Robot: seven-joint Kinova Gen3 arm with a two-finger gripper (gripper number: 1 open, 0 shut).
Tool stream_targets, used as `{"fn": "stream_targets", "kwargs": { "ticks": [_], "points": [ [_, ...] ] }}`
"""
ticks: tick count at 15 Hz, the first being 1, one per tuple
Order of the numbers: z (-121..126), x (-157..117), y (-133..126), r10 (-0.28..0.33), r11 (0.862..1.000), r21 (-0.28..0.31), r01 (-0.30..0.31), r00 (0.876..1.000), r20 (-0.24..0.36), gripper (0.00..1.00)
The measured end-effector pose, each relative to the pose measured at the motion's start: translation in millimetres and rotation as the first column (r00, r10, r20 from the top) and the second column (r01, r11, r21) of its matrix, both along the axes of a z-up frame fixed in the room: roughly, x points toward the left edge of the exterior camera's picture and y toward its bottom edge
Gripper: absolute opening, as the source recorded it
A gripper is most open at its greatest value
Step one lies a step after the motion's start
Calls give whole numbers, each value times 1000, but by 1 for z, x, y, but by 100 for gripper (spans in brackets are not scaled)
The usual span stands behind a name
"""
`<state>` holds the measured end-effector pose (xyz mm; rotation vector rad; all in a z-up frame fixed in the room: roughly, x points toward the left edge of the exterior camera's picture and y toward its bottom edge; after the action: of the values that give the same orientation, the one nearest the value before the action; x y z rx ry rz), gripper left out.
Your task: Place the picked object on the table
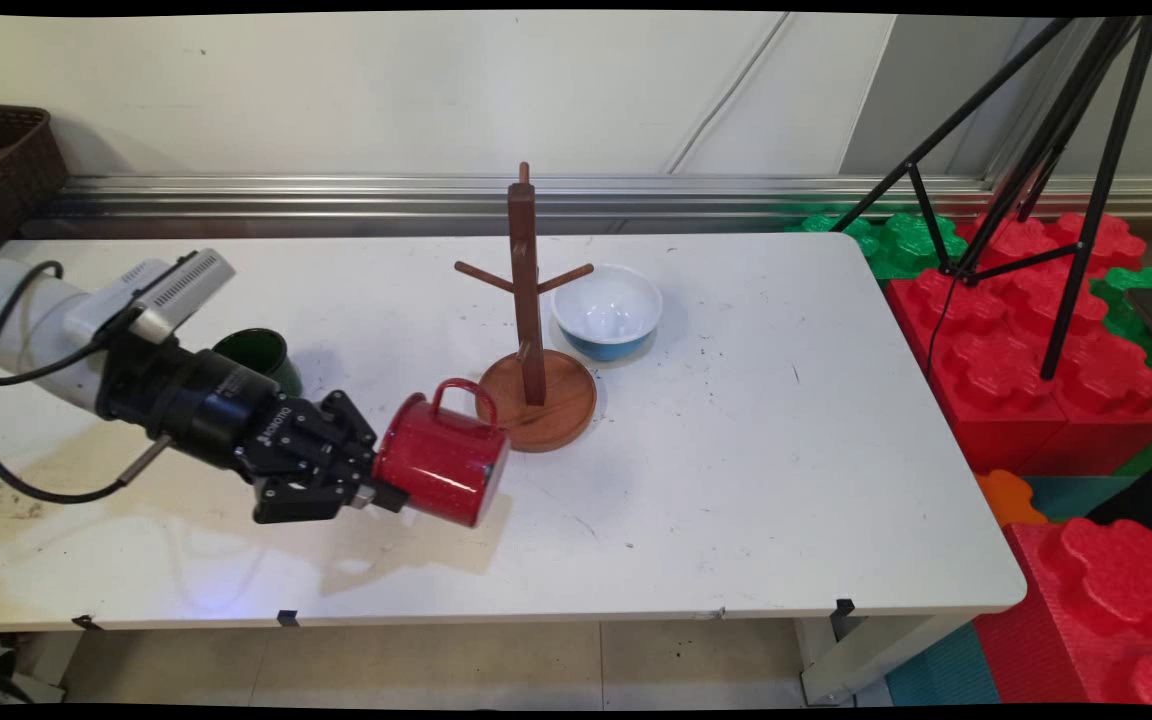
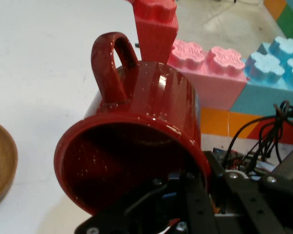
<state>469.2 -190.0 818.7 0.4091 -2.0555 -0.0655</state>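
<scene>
My black gripper (image 1: pixel 383 490) is shut on the rim of a red speckled mug (image 1: pixel 441 462), held on its side above the table with its handle pointing up. In the hand view the red mug (image 2: pixel 136 146) fills the middle, mouth toward the camera, one finger inside the rim near the gripper (image 2: pixel 185 187). Just right of the mug stands a wooden mug tree (image 1: pixel 528 300) with pegs on a round base (image 1: pixel 551 400). The mug's handle is close to the base's left edge.
A white and blue bowl (image 1: pixel 606 312) sits behind the mug tree. A dark green cup (image 1: pixel 258 355) stands behind my wrist. Red and green foam blocks (image 1: pixel 1036 340) and a black tripod (image 1: pixel 1056 180) are off the table's right side. A wicker basket (image 1: pixel 6 165) is far left.
</scene>
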Motion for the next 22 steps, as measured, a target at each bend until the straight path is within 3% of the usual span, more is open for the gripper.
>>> {"fn": "stream_targets", "kwargs": {
  "ticks": [11,22],
  "points": [
    [29,37,16,-23,998,-61,30,994,111,0],
    [56,71,31,-39,990,-120,70,968,246,0]
  ]
}}
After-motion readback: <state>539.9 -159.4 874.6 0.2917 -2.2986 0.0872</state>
